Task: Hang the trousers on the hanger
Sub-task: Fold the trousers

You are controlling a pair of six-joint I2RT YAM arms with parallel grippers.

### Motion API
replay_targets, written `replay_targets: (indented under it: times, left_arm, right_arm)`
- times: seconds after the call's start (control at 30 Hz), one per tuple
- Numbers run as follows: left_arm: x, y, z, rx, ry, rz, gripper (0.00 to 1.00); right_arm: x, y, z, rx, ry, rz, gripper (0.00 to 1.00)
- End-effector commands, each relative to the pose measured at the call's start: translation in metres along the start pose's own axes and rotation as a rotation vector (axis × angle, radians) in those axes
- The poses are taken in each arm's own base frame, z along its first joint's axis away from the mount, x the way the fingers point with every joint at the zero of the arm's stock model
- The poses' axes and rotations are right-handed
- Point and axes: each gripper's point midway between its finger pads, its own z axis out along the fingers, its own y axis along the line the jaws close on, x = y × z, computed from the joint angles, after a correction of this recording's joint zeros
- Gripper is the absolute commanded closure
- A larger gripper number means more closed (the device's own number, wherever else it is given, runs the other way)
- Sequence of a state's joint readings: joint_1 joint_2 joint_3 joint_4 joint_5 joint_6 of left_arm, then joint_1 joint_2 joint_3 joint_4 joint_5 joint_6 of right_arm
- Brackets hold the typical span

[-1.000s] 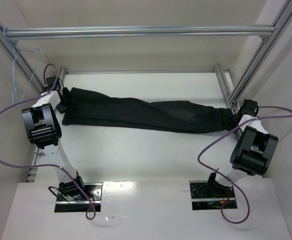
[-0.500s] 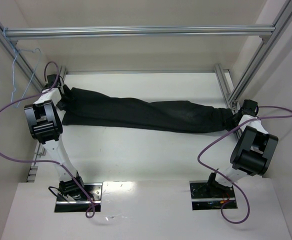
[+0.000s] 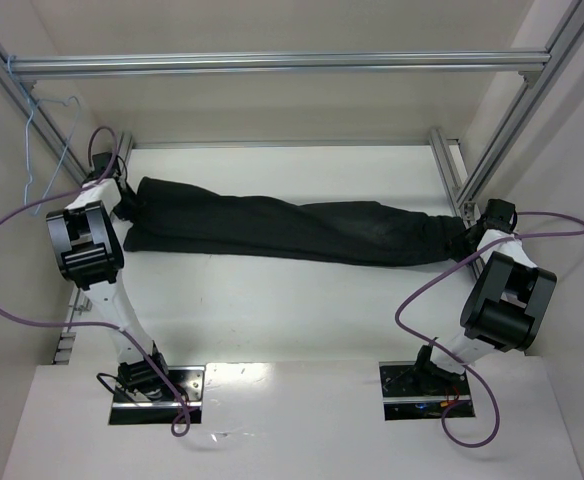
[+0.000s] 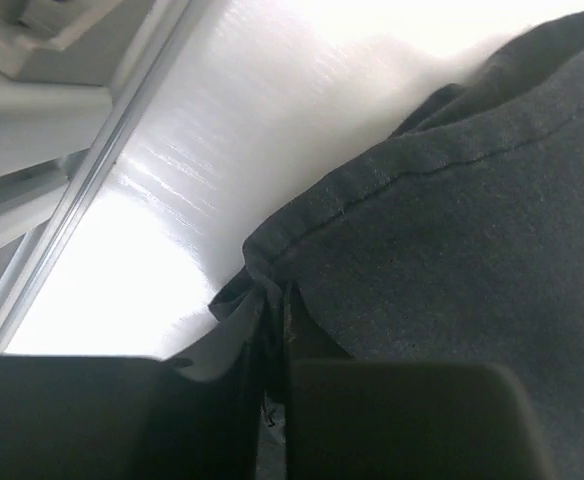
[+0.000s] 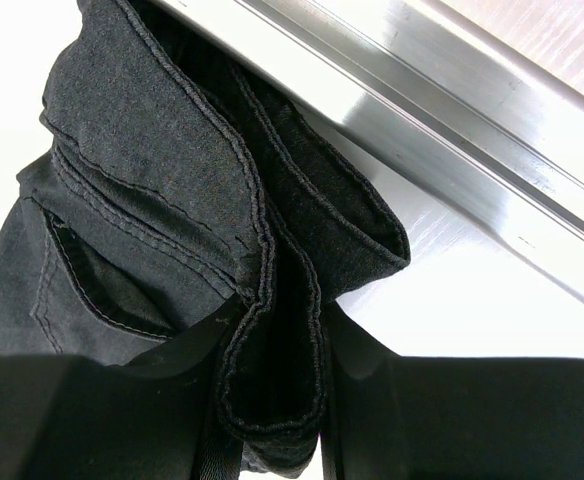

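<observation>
The trousers (image 3: 292,228) lie stretched flat across the far half of the white tabletop (image 3: 272,310), running from its left side to its right side, black and slightly wrinkled; the end with a pocket opening and a stitched band is at the right, the plainer hemmed end at the left. At the left end, the left end effector (image 3: 127,205) sits on the corner of the cloth; in the left wrist view its dark fingers (image 4: 392,420) are drawn nearly together, with a fold of the hemmed edge of the trousers (image 4: 472,250) pinched in the thin slit between them, so it is clamped narrow on the fabric. At the right end, the right end effector (image 3: 469,238) meets the bunched cloth; in the right wrist view a thick roll of the stitched band of the trousers (image 5: 152,200) passes down between its two fingers (image 5: 472,420), which grip it at a moderate width.

The hanger (image 3: 47,150), thin light-blue wire, hangs at the far left corner from the end of the aluminium frame bar (image 3: 272,64), beyond the tabletop's left edge and apart from the trousers; the left arm stands just beside it. Purple cables (image 3: 2,250) loop out from both arms; the bases are bolted at the near edge.
</observation>
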State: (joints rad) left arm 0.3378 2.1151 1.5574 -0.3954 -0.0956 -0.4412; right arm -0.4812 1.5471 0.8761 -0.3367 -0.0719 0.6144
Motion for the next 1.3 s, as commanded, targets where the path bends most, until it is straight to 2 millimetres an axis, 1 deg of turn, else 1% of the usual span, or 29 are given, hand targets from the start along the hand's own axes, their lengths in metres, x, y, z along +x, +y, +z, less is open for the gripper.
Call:
replay_targets:
  times: [0.0, 0.03, 0.07, 0.13, 0.17, 0.23, 0.27, 0.33, 0.37, 0.47, 0.5, 0.53, 0.6, 0.63, 0.67, 0.73, 0.77, 0.87, 0.9, 0.93, 0.97, 1.0, 1.03, 1.07, 1.1, 1.13, 1.17, 1.2, 1.27]
  left_arm:
    - [0.023, 0.007, 0.007, -0.019, 0.062, 0.02, 0.94]
    - [0.027, 0.008, 0.009, -0.021, 0.067, 0.021, 0.97]
    - [0.02, 0.006, 0.001, -0.013, 0.045, 0.019, 0.99]
    - [0.016, 0.007, -0.006, -0.017, 0.029, 0.029, 1.0]
    - [0.008, 0.006, -0.016, -0.004, -0.004, 0.049, 1.0]
    - [0.001, 0.007, -0.029, -0.003, -0.037, 0.072, 1.0]
    - [-0.011, 0.004, -0.046, 0.013, -0.086, 0.095, 1.0]
    - [-0.012, 0.006, -0.063, 0.019, -0.109, 0.121, 1.0]
    - [-0.025, 0.006, -0.083, 0.025, -0.167, 0.146, 1.0]
    - [-0.034, 0.009, -0.115, 0.031, -0.241, 0.186, 1.0]
    - [-0.032, 0.013, -0.118, 0.013, -0.233, 0.213, 1.0]
    - [-0.026, 0.016, -0.118, 0.005, -0.208, 0.233, 1.0]
    - [-0.026, 0.014, -0.125, 0.024, -0.211, 0.256, 1.0]
    - [-0.015, 0.018, -0.122, 0.014, -0.174, 0.268, 1.0]
    - [-0.016, 0.017, -0.13, 0.028, -0.182, 0.278, 1.0]
    - [-0.002, 0.023, -0.131, 0.018, -0.149, 0.306, 1.0]
    - [0.007, 0.03, -0.132, 0.001, -0.137, 0.321, 1.0]
    - [0.014, 0.054, -0.133, -0.087, -0.146, 0.366, 1.0]
    - [0.022, 0.067, -0.126, -0.127, -0.127, 0.372, 1.0]
    - [0.02, 0.072, -0.124, -0.144, -0.141, 0.362, 1.0]
    - [0.022, 0.08, -0.119, -0.164, -0.129, 0.365, 1.0]
    - [0.021, 0.082, -0.116, -0.178, -0.13, 0.374, 0.99]
    - [0.029, 0.085, -0.11, -0.182, -0.105, 0.377, 0.97]
    - [0.034, 0.086, -0.102, -0.186, -0.078, 0.382, 0.95]
    - [0.038, 0.087, -0.098, -0.187, -0.065, 0.373, 0.93]
    - [0.036, 0.086, -0.095, -0.187, -0.063, 0.364, 0.91]
    - [0.037, 0.088, -0.09, -0.2, -0.051, 0.366, 0.86]
    - [0.039, 0.088, -0.086, -0.202, -0.04, 0.367, 0.76]
    - [0.037, 0.09, -0.085, -0.215, -0.042, 0.358, 0.67]
  right_arm:
    - [-0.02, 0.009, 0.0, -0.05, -0.072, 0.005, 0.81]
    - [-0.02, 0.009, 0.0, -0.05, -0.072, 0.005, 0.81]
    - [-0.02, 0.009, 0.0, -0.05, -0.072, 0.005, 0.81]
    - [-0.02, 0.009, 0.0, -0.05, -0.072, 0.005, 0.81]
    - [-0.022, 0.01, 0.0, -0.056, -0.08, 0.005, 0.81]
    - [-0.021, 0.012, 0.0, -0.064, -0.074, 0.013, 0.81]
    - [-0.021, 0.012, 0.0, -0.064, -0.074, 0.013, 0.81]
    - [-0.023, 0.013, 0.0, -0.07, -0.082, 0.012, 0.81]
    - [-0.023, 0.013, 0.0, -0.07, -0.082, 0.012, 0.81]
    - [-0.022, 0.012, 0.001, -0.071, -0.084, 0.012, 0.81]
    - [-0.02, 0.008, 0.003, -0.057, -0.083, 0.005, 0.81]
    - [-0.022, 0.01, 0.003, -0.063, -0.092, 0.004, 0.81]
    - [-0.021, 0.008, 0.004, -0.063, -0.092, -0.006, 0.81]
    - [-0.021, 0.008, 0.004, -0.063, -0.092, -0.006, 0.81]
    - [-0.021, 0.008, 0.004, -0.063, -0.092, -0.006, 0.81]
    - [-0.023, 0.009, 0.004, -0.068, -0.099, -0.006, 0.81]
    - [-0.021, 0.008, 0.006, -0.063, -0.092, -0.006, 0.81]
    - [-0.024, 0.004, 0.007, -0.043, -0.107, -0.004, 0.81]
    - [-0.023, 0.002, 0.007, -0.03, -0.105, -0.003, 0.81]
    - [-0.022, -0.001, 0.01, -0.015, -0.105, -0.002, 0.79]
    - [-0.02, -0.003, 0.01, -0.009, -0.097, -0.002, 0.64]
    - [-0.023, -0.004, 0.008, 0.004, -0.102, -0.001, 0.56]
    - [-0.023, -0.004, 0.008, 0.005, -0.102, -0.001, 0.5]
    - [-0.023, -0.004, 0.007, 0.008, -0.097, 0.0, 0.37]
    - [-0.021, -0.005, 0.007, 0.015, -0.087, 0.0, 0.32]
    - [-0.025, -0.003, 0.006, 0.01, -0.096, -0.009, 0.27]
    - [-0.022, -0.005, 0.005, 0.017, -0.086, -0.009, 0.21]
    - [-0.02, -0.006, 0.008, 0.022, -0.078, -0.008, 0.17]
    - [-0.02, -0.006, 0.008, 0.022, -0.078, -0.008, 0.16]
